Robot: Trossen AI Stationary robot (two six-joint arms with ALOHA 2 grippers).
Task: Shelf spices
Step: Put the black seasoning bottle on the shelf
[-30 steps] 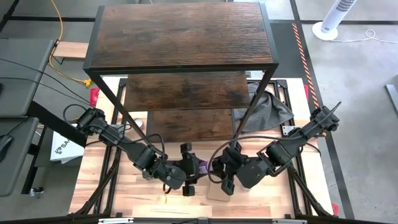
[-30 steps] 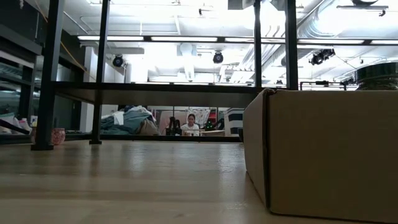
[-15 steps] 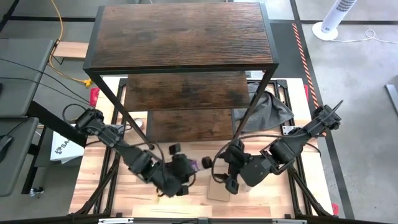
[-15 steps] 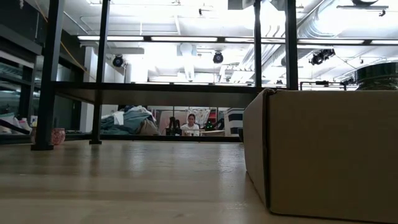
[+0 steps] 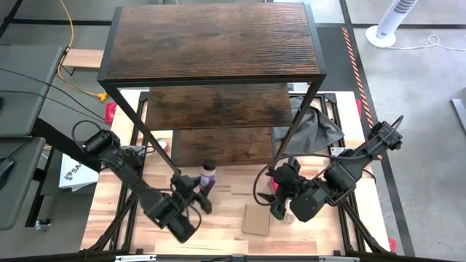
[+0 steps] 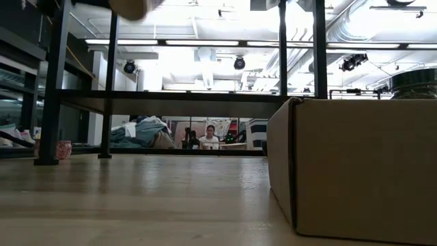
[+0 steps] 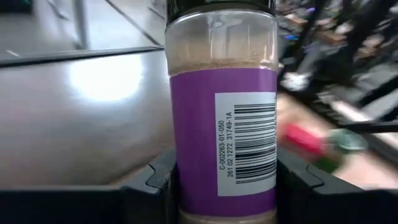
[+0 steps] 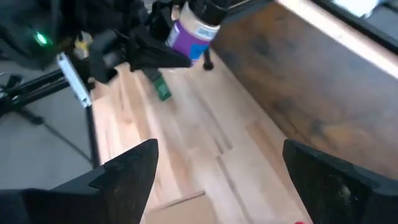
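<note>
- Just before the shelf (image 5: 211,51), your left gripper (image 5: 202,191) carries the purple-labelled spice jar (image 5: 208,177), jaws pinching it upright.
- Beside the shelf's right front leg, your right gripper (image 5: 277,196) hangs, jaws spread, holding nothing.

bright ceiling strip lights (image 6: 205,42) glare in the low view; wrist views blur at the edges.

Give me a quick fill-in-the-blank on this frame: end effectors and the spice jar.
1. The left end effector is shut on the ____-labelled clear spice jar.
2. The right end effector stands ____, holding nothing.
3. The flat brown cardboard square lies on the light wooden ____.

Missing: purple; open; table
</note>
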